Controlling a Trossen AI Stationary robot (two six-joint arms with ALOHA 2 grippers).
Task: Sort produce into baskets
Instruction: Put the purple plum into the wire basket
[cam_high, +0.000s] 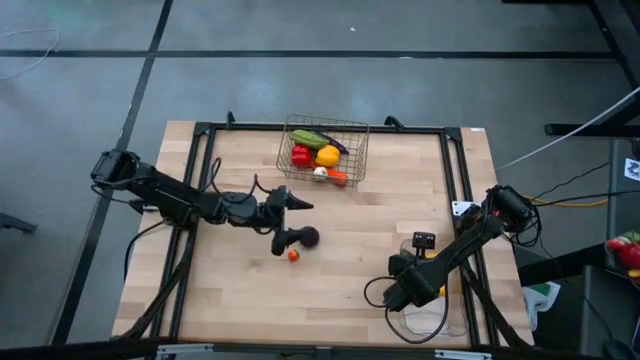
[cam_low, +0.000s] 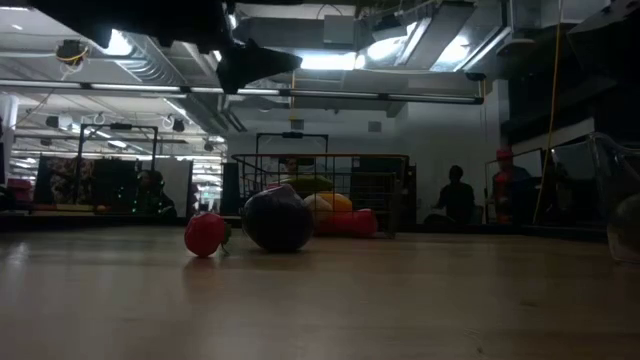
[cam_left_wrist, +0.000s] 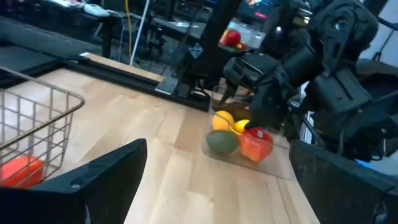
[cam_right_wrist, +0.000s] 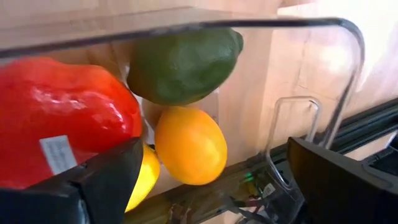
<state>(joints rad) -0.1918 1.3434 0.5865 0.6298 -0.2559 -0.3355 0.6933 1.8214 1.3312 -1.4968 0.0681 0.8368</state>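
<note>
My left gripper (cam_high: 297, 222) is open and empty, above the table's middle, just left of a purple fruit (cam_high: 310, 237) and a small red one (cam_high: 293, 255). Both rest on the wood and also show in the low view (cam_low: 277, 218), (cam_low: 205, 235). The wire basket (cam_high: 352, 165) at the far middle holds red, yellow, green and pale pieces. My right gripper (cam_high: 403, 290) is open at the near right, over the clear tray (cam_high: 452, 325). Its wrist view shows a red pepper (cam_right_wrist: 62, 118), a green fruit (cam_right_wrist: 183, 65), an orange one (cam_right_wrist: 189, 146) and a yellow one (cam_right_wrist: 142, 177) in the tray.
A black frame (cam_high: 455, 180) runs around the table's edges. The wire basket stands behind the two loose pieces in the low view (cam_low: 385, 195). People stand in the room beyond the table (cam_low: 455, 195). Bare wood lies between the two arms.
</note>
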